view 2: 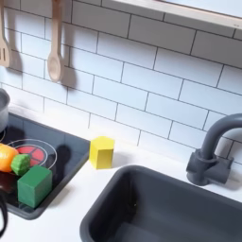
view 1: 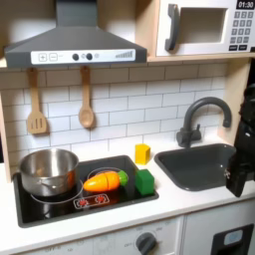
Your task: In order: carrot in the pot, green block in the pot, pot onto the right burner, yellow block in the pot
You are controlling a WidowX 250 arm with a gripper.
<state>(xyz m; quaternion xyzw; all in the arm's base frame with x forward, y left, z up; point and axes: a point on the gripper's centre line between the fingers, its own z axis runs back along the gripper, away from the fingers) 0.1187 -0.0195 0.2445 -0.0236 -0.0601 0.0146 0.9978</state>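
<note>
You will find the pot [view 1: 49,171] in the lower left of the first exterior view, sitting on the left end of the black cooktop [view 1: 129,199] over that end's burner, its steel wall reflecting the red rings. The carrot [view 1: 104,181] lies on its side on the right burner [view 1: 100,189], just to the pot's right, with its green leafy end pointing toward the first exterior view's right. The green block [view 1: 145,181] stands on the cooktop's right edge, close beside the carrot's leaves. The yellow block [view 1: 142,152] sits on the white surface [view 1: 189,204] behind the cooktop, a little above the green block in the frame and near the sink [view 1: 199,164] with its dark faucet [view 1: 196,118]. In the second exterior view you see the yellow block [view 2: 101,151] at mid-frame on the surface, the green block [view 2: 34,185] at lower left on the cooktop's corner, and the carrot [view 2: 9,158] at the left edge over the red rings. The arm [view 1: 244,139] stands at the right edge of the first exterior view, over the sink and well apart from every block; you cannot tell from it how the jaws stand. Two wooden utensils [view 1: 62,105] hang on the tiled wall at upper left.
</note>
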